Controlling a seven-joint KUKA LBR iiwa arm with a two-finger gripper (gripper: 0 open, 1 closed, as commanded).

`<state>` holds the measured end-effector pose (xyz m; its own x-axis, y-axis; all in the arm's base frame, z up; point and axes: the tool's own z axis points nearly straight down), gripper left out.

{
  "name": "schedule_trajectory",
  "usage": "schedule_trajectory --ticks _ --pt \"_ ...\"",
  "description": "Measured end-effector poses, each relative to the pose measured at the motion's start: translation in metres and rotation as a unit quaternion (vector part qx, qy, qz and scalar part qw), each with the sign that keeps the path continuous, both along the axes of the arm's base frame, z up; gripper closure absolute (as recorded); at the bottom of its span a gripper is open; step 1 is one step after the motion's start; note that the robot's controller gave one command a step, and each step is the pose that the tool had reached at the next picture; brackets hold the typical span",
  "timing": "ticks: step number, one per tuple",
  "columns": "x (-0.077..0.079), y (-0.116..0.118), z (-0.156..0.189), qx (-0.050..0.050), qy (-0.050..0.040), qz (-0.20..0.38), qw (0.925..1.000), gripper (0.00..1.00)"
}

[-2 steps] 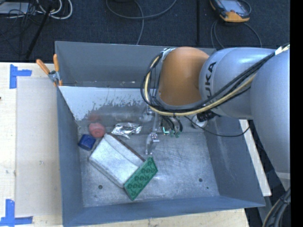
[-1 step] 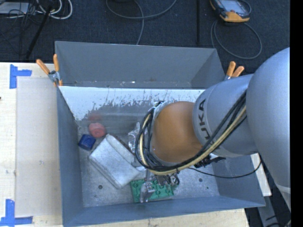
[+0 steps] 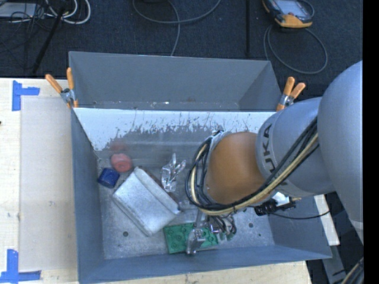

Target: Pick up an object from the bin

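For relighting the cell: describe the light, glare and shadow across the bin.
Camera view: a bright band lies on the bin's far sloped wall; the white block is strongly lit; the crumpled foil glints; the floor beneath the arm, around the claw and green board, looks darker.

- The orange cover point(image 3: 234, 164) on my arm point(image 3: 308, 152) and the cables point(image 3: 198, 185) looped round it hide most of the gripper point(image 3: 204, 236) from me. I make out only some dark metal below them.
- The green flat thing point(image 3: 176, 239) by the front wall of the bin point(image 3: 89, 218) runs under the gripper at its right end, so I cannot tell its whole outline.
- The right half of the bin floor lies under the arm, hidden from me.
- The crumpled silvery thing point(image 3: 172, 173) mid-bin is too small for me to identify.
- The arm is cut off on my view's right.
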<state>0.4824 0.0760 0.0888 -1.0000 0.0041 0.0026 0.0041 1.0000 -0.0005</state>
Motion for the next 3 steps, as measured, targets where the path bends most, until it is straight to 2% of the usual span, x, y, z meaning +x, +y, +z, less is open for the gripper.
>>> schedule_trajectory --ticks 1,2,3 --pt "-0.003 0.008 -0.012 0.001 -0.0050 -0.069 0.9976 0.00" --pt "0.000 0.008 -0.010 0.003 -0.0126 -0.071 0.9974 1.00" --pt "-0.006 -0.002 0.134 0.001 -0.0046 -0.056 0.9984 1.00"
